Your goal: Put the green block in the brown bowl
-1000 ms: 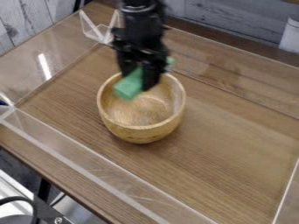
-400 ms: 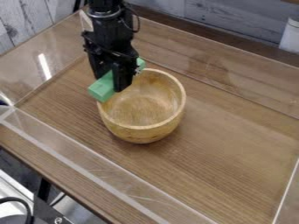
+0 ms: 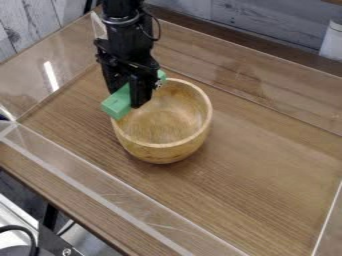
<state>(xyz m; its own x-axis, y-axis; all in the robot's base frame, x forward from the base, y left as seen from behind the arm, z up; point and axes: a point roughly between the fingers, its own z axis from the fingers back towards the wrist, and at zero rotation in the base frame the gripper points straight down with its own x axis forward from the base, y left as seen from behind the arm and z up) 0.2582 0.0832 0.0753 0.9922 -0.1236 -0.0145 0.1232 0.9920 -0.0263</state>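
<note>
The green block [image 3: 119, 101] hangs tilted in my gripper [image 3: 130, 95], whose black fingers are shut on it. It hovers just over the left rim of the brown bowl [image 3: 167, 125], partly outside the bowl's edge. The round, light wooden bowl stands on the table near the middle of the view and nothing shows inside it. My arm comes down from the top of the frame.
A clear plastic wall [image 3: 160, 205] fences the wooden tabletop [image 3: 267, 170] along the front, with more clear walls on the left and right sides. Grey planks and a white object [image 3: 254, 12] lie behind the table.
The gripper and green block moved left from above the bowl's inside to its left rim. Over the last half second they have sunk slightly.
</note>
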